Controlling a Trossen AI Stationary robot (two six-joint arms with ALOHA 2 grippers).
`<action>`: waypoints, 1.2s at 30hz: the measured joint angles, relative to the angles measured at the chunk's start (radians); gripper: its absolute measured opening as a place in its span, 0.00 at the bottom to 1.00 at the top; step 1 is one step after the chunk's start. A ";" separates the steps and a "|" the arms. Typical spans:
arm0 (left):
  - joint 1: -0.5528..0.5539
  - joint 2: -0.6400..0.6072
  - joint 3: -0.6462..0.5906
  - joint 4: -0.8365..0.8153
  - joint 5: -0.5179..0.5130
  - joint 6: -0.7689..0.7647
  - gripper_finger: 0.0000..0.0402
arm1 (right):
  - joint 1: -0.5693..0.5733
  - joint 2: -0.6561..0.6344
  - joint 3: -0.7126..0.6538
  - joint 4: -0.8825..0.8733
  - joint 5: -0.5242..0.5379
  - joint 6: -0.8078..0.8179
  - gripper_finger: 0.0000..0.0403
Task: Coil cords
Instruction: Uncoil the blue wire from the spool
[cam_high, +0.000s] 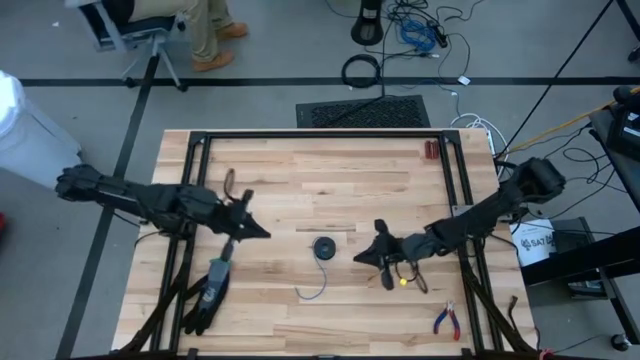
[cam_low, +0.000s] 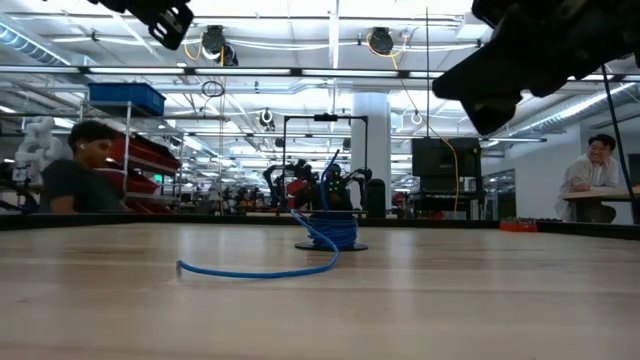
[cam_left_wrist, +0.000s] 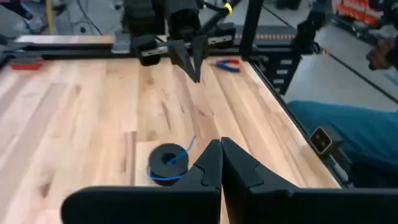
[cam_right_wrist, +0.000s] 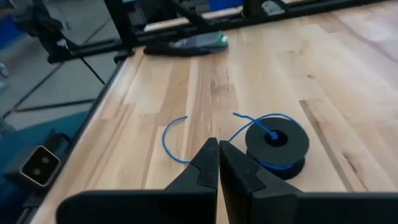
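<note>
1. Behind the wooden table (cam_high: 300, 180) lies a big workshop; in the low view two seated people show at its far edges, too far off to read what they do.
2. Near the middle of the table sits the cord (cam_high: 323, 247), thin blue wire wound on a small black spool, with a loose tail curling toward the near edge.
3. Both claws hang above the boards, apart from the cord. The left gripper (cam_high: 262, 232) is to one side of it with its fingers pressed together and nothing between them.
4. The right gripper (cam_high: 360, 256) is on the other side, fingers likewise together and holding nothing.
5. From table height both arms are cut off at the top edge, so only dark lumps show.
6. A black glove (cam_high: 207, 293) lies under the left arm, partly covered.
7. Red-handled pliers (cam_high: 446, 320) lie near the right front corner.
</note>
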 joint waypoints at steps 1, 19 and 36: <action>-0.013 0.026 0.000 0.000 0.000 -0.004 0.00 | 0.000 0.025 0.018 -0.004 -0.001 -0.008 0.00; -0.240 0.409 0.000 0.241 -0.117 -0.105 0.00 | 0.078 0.236 0.350 -0.405 0.109 -0.200 0.37; -0.326 0.564 0.000 0.392 -0.311 -0.105 0.00 | 0.070 0.380 0.350 -0.364 0.316 -0.618 0.43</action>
